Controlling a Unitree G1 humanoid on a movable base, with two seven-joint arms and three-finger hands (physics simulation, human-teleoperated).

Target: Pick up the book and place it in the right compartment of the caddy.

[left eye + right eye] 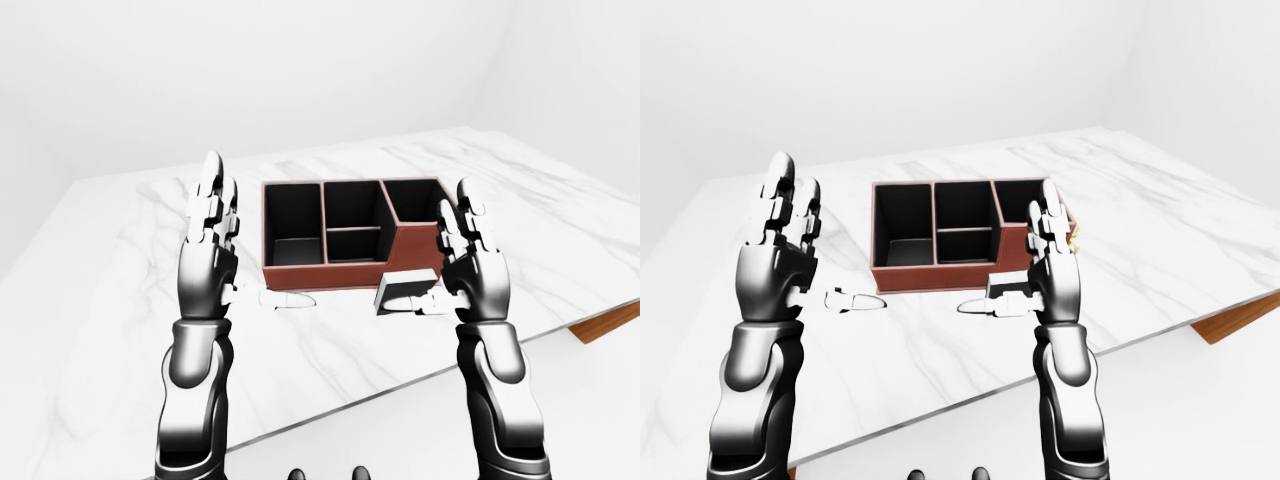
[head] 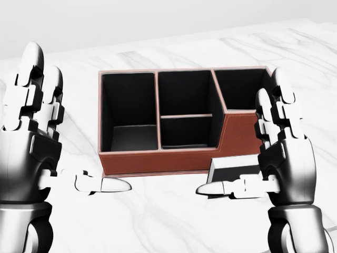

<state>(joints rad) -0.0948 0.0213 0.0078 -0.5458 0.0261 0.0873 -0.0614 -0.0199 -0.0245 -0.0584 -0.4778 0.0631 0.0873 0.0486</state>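
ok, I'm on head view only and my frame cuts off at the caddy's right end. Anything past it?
Observer: Right-eye view shows a yellow sliver, apparently a mug, beside the caddy, just past the right robot hand.
Operator: Where's the table edge?
Observer: Left-eye view: the table ends in a near edge running diagonally well below the book.
Operator: Anything off the table?
Observer: A brown wooden plank pokes out under its right side.

Nothing readable is showing anywhere here, no labels, brands or numbers on the book [image 2: 231, 173] or the caddy [image 2: 174, 161].
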